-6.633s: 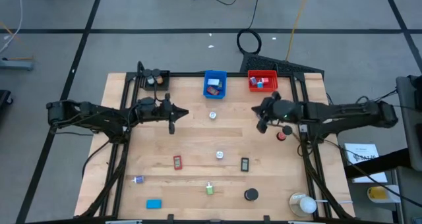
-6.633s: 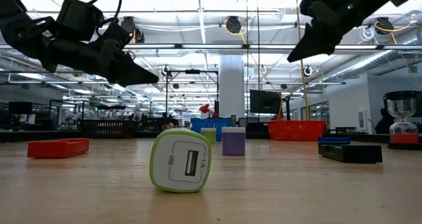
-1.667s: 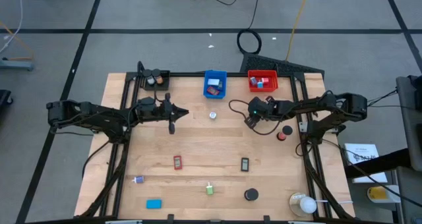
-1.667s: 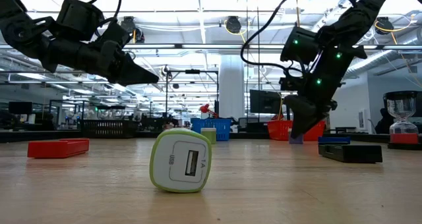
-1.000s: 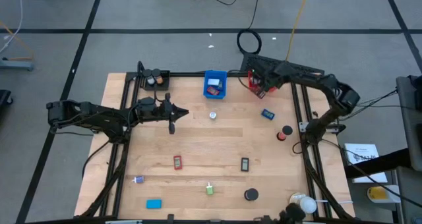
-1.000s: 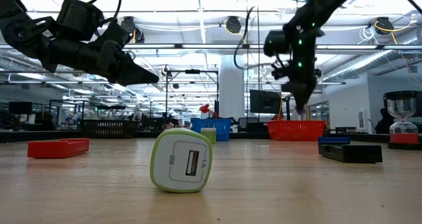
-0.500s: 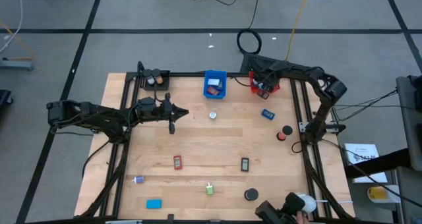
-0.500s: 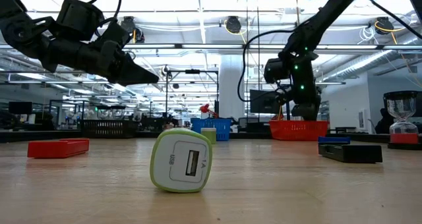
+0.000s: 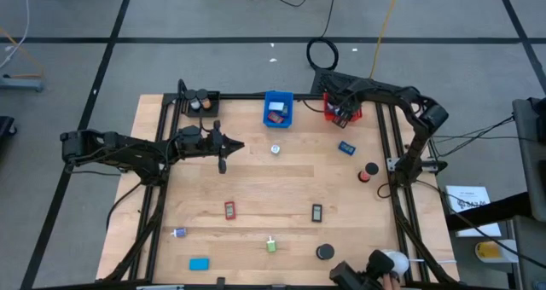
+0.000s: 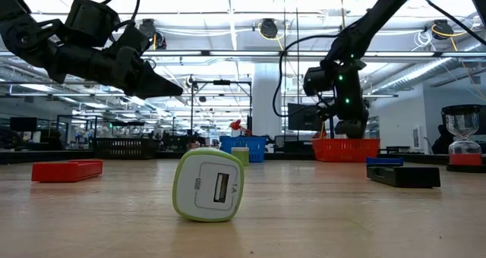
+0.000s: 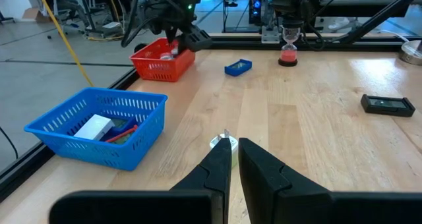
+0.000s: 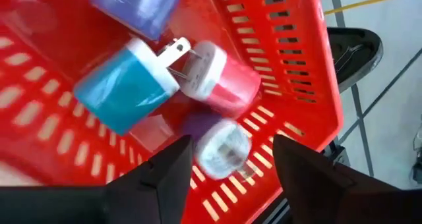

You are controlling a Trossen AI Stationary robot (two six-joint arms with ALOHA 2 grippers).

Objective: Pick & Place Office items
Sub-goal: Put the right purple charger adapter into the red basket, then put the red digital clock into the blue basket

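My right gripper (image 12: 231, 143) stands open, pointing down into the red bin (image 12: 290, 59) at the table's far right (image 9: 328, 97). Between its fingers, apart from both, lies a blurred purple-and-white charger (image 12: 221, 150). On the bin's floor beside it are a teal charger (image 12: 125, 85), a pink one (image 12: 221, 79) and a purple one (image 12: 135, 3). My left gripper (image 9: 223, 159) hangs shut over the table's far left, with a white-and-green charger (image 11: 219, 142) just beyond its tips. Other office items lie loose on the table: a blue piece (image 9: 345, 147), a red one (image 9: 229, 210) and a black one (image 9: 316, 212).
A blue bin (image 9: 277, 108) and a black bin (image 9: 200, 104) stand along the far edge. A red hourglass (image 9: 365, 172) stands at the right. A green charger (image 10: 209, 187), a blue block (image 9: 199, 263) and a black disc (image 9: 324, 252) lie near the front. The white object in its holder (image 9: 392, 263) is front right.
My right gripper has sunk toward the red bin and turned a lot, its arm folding back toward the table's right edge. For the last half second it has moved only slowly.
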